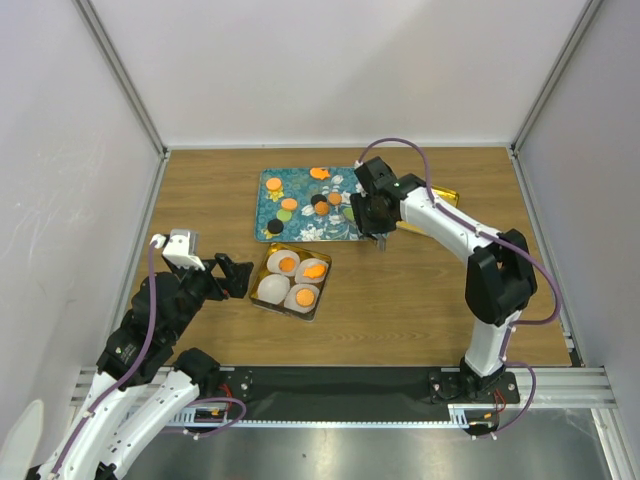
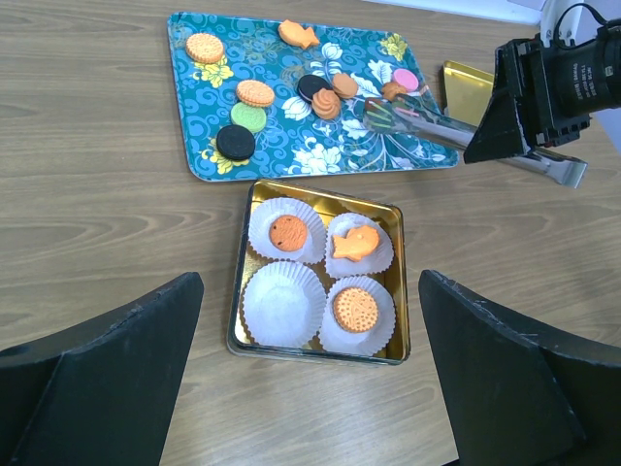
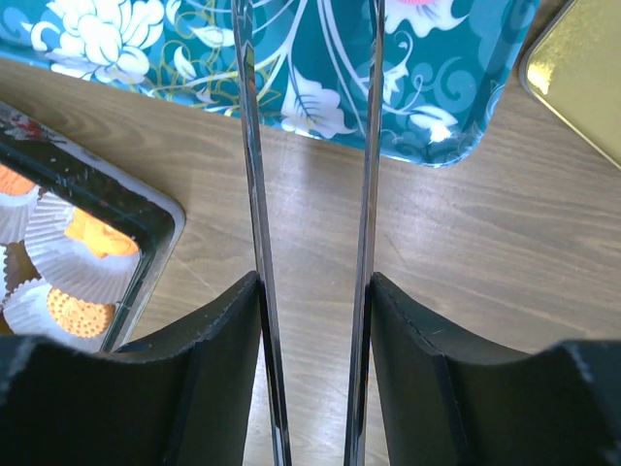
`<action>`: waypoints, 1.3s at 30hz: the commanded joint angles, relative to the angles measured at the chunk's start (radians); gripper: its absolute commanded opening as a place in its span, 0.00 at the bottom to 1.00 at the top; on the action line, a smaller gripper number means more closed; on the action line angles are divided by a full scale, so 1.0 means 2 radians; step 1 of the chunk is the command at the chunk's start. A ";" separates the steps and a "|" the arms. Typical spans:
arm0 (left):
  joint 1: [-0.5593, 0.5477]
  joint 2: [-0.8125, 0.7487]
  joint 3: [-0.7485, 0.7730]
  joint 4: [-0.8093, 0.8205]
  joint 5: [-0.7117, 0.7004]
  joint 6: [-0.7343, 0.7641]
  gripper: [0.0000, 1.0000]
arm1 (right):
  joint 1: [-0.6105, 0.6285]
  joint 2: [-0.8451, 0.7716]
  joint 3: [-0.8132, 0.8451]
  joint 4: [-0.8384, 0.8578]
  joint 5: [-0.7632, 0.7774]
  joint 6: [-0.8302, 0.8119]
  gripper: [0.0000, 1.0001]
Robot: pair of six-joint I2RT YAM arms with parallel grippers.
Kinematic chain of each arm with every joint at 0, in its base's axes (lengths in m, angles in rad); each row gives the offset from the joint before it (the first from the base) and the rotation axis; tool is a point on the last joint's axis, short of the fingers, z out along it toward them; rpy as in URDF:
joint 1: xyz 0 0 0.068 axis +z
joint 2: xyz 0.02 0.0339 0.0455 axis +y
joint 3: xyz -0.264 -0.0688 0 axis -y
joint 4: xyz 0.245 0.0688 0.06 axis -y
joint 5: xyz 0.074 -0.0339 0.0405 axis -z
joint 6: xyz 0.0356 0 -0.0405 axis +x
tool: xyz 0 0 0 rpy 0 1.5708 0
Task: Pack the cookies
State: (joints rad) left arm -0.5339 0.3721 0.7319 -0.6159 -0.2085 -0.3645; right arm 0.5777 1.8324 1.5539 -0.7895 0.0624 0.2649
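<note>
Right wrist: right claw [image 3: 315, 291] tight on tongs [image 3: 250, 146], tips toward cookies [image 2: 325, 102]; left claw [image 2: 310, 282] agape.

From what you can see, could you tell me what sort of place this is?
Probably a robot test cell: white panels in aluminium rails enclose a wooden table, with cookies staged on a teal tray.

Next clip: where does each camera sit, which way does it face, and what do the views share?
Top external: above and behind the robot, looking down on the table; both arms show, the left gripper open, the right gripper clamped on tongs.
Left wrist: high over the near table, facing the gold tin and teal tray; its own fingers frame the bottom.
Right wrist: looks along the tongs between its own fingers toward the tray's corner.
Shared: all three show tin and tray.
</note>
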 commanded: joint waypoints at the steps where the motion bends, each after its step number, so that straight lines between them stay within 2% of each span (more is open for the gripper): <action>1: 0.002 0.000 -0.002 0.011 -0.007 0.006 1.00 | -0.003 0.005 0.027 0.007 0.003 -0.011 0.51; 24: 0.002 0.002 -0.002 0.011 -0.007 0.007 1.00 | 0.031 0.047 0.076 -0.057 0.063 -0.039 0.51; 31: 0.002 0.000 -0.002 0.010 -0.007 0.006 1.00 | 0.026 0.048 0.080 -0.055 0.051 -0.040 0.48; 35: 0.002 0.000 -0.002 0.010 -0.007 0.007 1.00 | 0.024 0.047 0.090 -0.062 0.052 -0.040 0.42; 39: 0.002 0.000 -0.002 0.011 -0.007 0.006 1.00 | 0.023 0.023 0.100 -0.062 0.043 -0.038 0.40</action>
State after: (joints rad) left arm -0.5339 0.3721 0.7319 -0.6159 -0.2085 -0.3645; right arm 0.6262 1.9224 1.6974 -0.9127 0.1570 0.2001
